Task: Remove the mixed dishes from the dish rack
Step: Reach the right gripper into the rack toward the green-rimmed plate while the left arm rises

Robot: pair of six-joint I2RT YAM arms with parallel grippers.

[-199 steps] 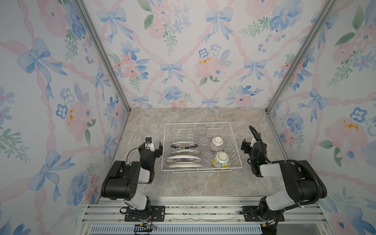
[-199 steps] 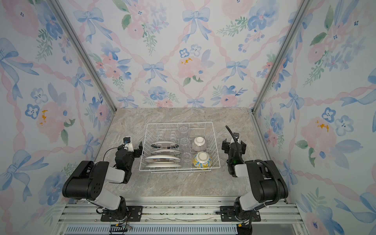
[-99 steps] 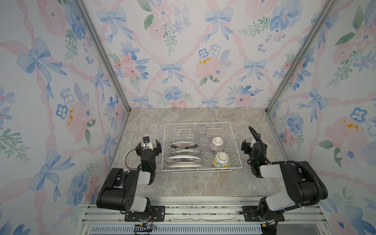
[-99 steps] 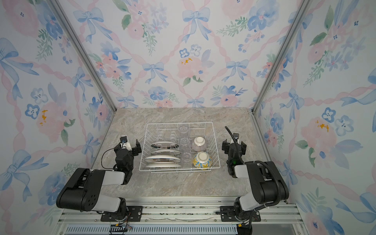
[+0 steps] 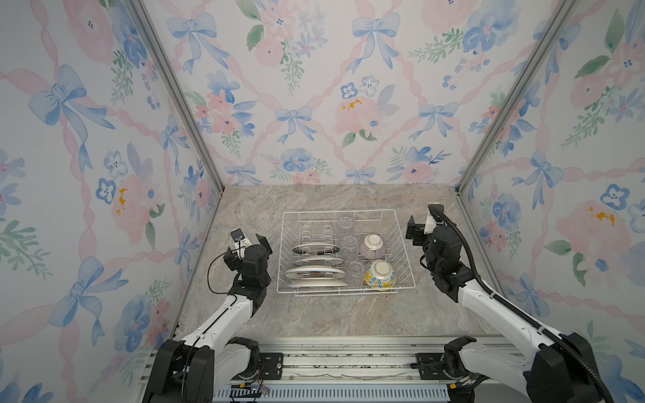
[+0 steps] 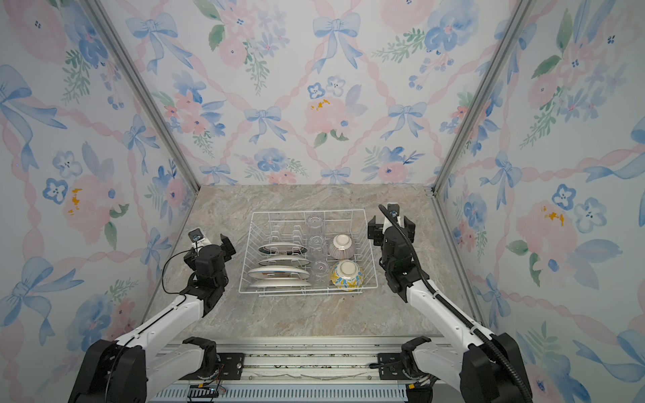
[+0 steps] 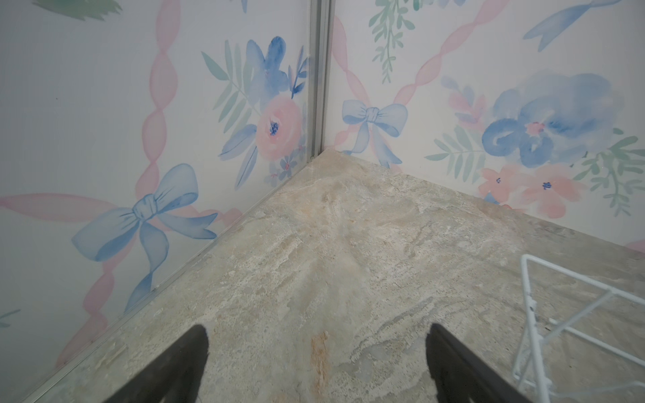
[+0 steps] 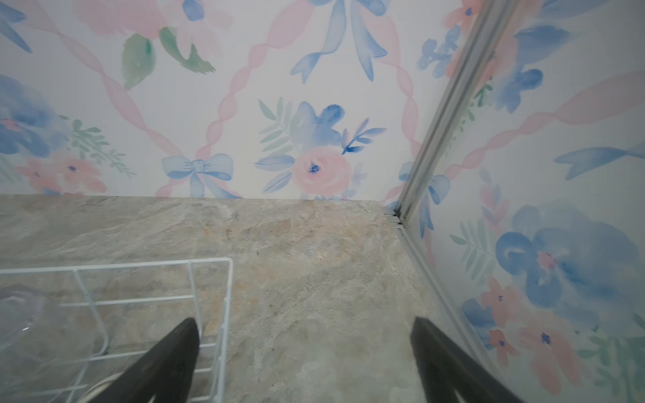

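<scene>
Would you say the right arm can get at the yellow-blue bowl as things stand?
Probably yes: the right gripper is open outside the dish rack, and the yellow-blue bowl sits near that side, uncovered.

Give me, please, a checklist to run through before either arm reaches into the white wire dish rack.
1. Left gripper open, empty: ok.
2. Right gripper open, empty: ok.
3. Right gripper clear of the white wire dish rack rim: ok, though one finger overlaps its corner in the wrist view.
4. Round white plates standing between prongs: ok.
5. Purple-striped bowl and yellow-blue patterned bowl upside down, foot rings up: ok.
6. Bare grey stone-look table in front of the rack for setting dishes down: ok.
</scene>
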